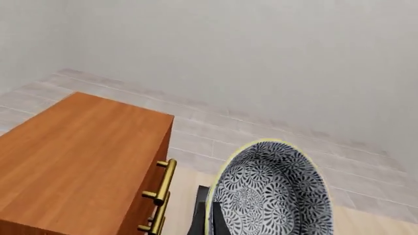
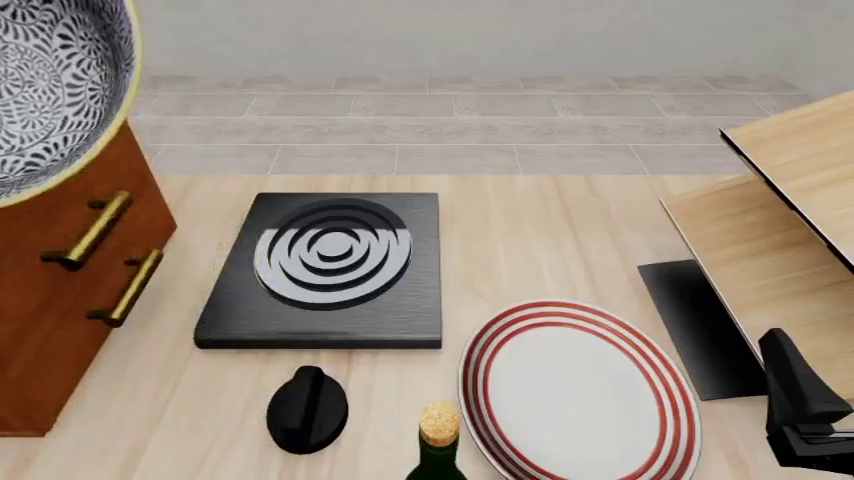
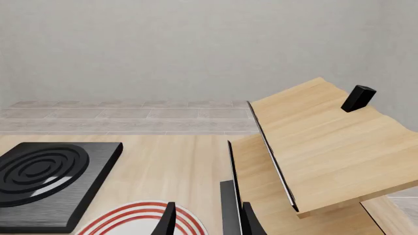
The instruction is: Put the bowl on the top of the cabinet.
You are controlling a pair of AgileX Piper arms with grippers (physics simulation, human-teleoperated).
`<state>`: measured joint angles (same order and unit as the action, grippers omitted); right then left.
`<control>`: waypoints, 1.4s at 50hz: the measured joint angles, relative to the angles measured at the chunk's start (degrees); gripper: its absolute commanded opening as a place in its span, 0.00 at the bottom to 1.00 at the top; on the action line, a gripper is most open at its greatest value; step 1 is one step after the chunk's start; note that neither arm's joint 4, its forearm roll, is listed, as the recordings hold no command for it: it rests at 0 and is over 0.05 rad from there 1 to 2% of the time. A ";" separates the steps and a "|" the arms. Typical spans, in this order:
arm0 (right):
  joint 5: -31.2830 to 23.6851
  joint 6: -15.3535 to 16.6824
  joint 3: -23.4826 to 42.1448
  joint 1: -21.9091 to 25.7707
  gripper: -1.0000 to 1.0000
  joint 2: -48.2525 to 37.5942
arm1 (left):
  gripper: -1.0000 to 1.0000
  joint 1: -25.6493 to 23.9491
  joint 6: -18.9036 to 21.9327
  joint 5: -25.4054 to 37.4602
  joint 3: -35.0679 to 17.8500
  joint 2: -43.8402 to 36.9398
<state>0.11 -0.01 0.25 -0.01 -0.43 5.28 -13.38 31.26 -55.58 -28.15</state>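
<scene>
The blue-grey patterned bowl (image 1: 271,196) is held up in the air, tilted on its edge, with my left gripper (image 1: 209,218) shut on its rim. In the left wrist view it hangs on the drawer side of the reddish-brown cabinet (image 1: 72,161), higher than the cabinet's bare top. In the front view the bowl (image 2: 47,85) fills the top left corner over the cabinet (image 2: 47,310) and hides the left gripper. My right gripper (image 3: 209,223) is open and empty, low at the table's right front (image 2: 807,415).
A black hotplate (image 2: 327,265) lies mid-table. A white plate with red rings (image 2: 581,395), a black knob-like object (image 2: 307,408) and a corked bottle (image 2: 438,440) are near the front. Light-wood boards (image 2: 787,200) and a black mat (image 2: 694,325) stand at the right.
</scene>
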 measured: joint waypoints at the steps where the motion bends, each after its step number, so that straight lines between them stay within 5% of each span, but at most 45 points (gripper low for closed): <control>1: 0.00 0.00 0.00 0.00 1.00 0.00 | 0.00 0.34 -0.30 -0.15 -0.14 -0.16; 43: 0.00 0.00 0.00 0.00 1.00 0.00 | 0.00 18.67 -16.75 -9.30 -1.87 -12.93; 70: 0.00 0.00 0.00 0.00 1.00 0.00 | 0.00 25.69 -23.35 -13.16 -3.20 -17.88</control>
<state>0.11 -0.01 0.25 -0.01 -0.43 30.97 -36.73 18.10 -58.77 -46.03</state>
